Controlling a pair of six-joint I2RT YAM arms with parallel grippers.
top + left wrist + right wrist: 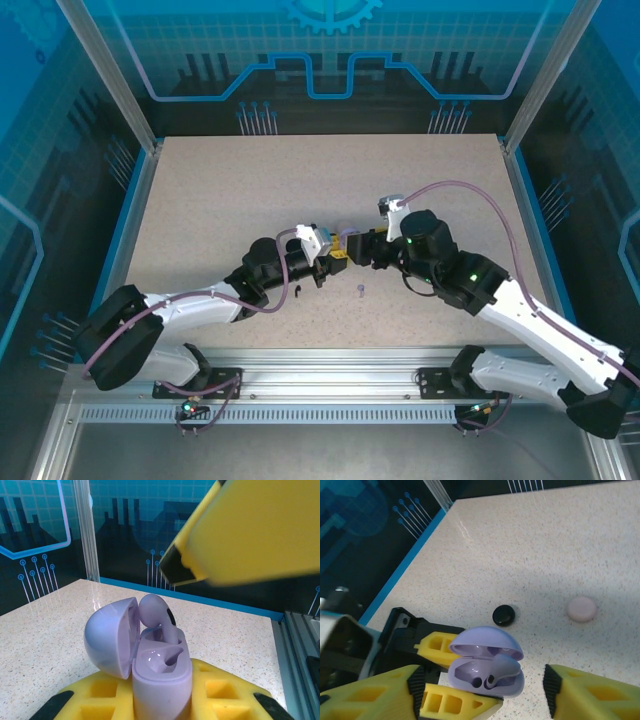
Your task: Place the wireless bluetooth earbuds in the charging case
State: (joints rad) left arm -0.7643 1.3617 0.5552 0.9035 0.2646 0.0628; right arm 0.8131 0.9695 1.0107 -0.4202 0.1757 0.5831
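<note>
A: At the middle of the speckled table [250, 190], how do the two arms meet?

B: Nose to nose. The left arm [190, 310] reaches in from the near left and the right arm [520, 310] from the near right. Their yellow tips sit just beside each other.

A: And the left fingers [100, 700]?

B: Clamped narrow on the lilac charging case [160, 680], one on each side of its base. The case stands upright between them, with its lid hinged open to one side.

A: The right fingers [590, 690]?

B: Spread wide, holding nothing. In the right wrist view they flank the case, one on each side, and neither touches it. In the left wrist view one of them hangs above and to the right of the case.

A: Where is the earbud?

B: A lilac earbud [157, 615] is in the case, stem down in a well. Its bulb leans toward the lid and stands above the rim. It lies between the right fingers and touches neither.

A: Anything smaller around?

B: Beyond the case lie a round black case [503, 615] and, well apart from it, a round pink case [581, 609]. A second lilac earbud [360, 291] lies on the table near the fingers, on the side toward the arm bases.
</note>
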